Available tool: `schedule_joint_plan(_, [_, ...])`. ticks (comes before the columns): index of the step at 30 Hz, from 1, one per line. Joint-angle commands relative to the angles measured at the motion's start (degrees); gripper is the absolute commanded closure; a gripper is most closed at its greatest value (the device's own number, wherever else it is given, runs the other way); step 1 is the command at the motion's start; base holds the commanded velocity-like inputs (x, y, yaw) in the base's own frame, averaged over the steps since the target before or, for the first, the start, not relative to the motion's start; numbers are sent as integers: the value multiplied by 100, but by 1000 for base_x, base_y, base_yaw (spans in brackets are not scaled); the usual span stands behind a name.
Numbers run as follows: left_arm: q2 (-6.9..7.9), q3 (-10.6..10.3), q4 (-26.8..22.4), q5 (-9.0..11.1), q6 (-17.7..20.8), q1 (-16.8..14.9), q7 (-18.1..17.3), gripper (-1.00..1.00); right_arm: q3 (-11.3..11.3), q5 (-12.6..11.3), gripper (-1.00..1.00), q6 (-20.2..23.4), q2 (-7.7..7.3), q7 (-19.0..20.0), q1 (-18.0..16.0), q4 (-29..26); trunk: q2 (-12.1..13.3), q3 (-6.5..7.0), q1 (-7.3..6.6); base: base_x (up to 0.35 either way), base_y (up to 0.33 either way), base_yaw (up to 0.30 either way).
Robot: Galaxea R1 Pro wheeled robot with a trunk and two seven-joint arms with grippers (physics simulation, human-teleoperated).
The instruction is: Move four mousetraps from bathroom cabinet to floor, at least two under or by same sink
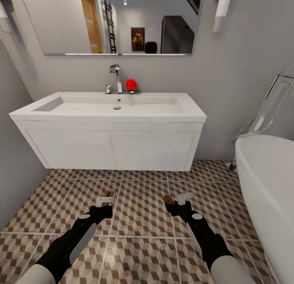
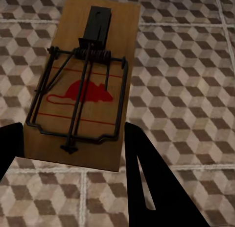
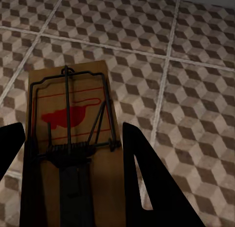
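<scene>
Where the cube-printed tiles of the bathroom floor (image 1: 141, 218) run up to the white wall-hung vanity, both arms reach forward and low, each carrying a mousetrap. The left gripper (image 1: 105, 203) pinches the left mousetrap (image 2: 85, 85) between its dark fingers (image 2: 147, 188), clamped on the board's long edges; the flat tan wooden board carries a dark wire bar, a coiled spring and a red mouse silhouette with thin red lines. The right gripper (image 1: 178, 201) pinches the right mousetrap (image 3: 73, 138) likewise, black fingers (image 3: 142, 178) against its sides, the same wire frame and red print facing up. In the head view both traps sit out in front of the vanity, above the brown, beige and white tiles with pale grout, well apart from each other; whether they touch the floor cannot be told. The bathroom sink (image 1: 110, 108) is a wide, smooth white rectangular basin with a chrome tap (image 1: 117, 77) and a glossy red ball (image 1: 131, 85) beside it. A rounded white bathtub (image 1: 265, 182) curves in at the right.
</scene>
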Motion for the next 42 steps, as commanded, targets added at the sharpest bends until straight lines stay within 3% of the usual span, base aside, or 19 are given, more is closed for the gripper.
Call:
schedule_joint_plan(1, [8, -33, -11, 37, 19, -5, 63, 100, -8, 57, 100, 32, 2, 23, -1, -13, -44, -33, 21, 0, 0, 0])
schedule_joint_plan(42, [-8, -192, 5, 37, 19, -5, 66, 100, -1, 57, 100, 31, 2, 31, -1, -9, -1688, -1146, 922, 0, 0, 0])
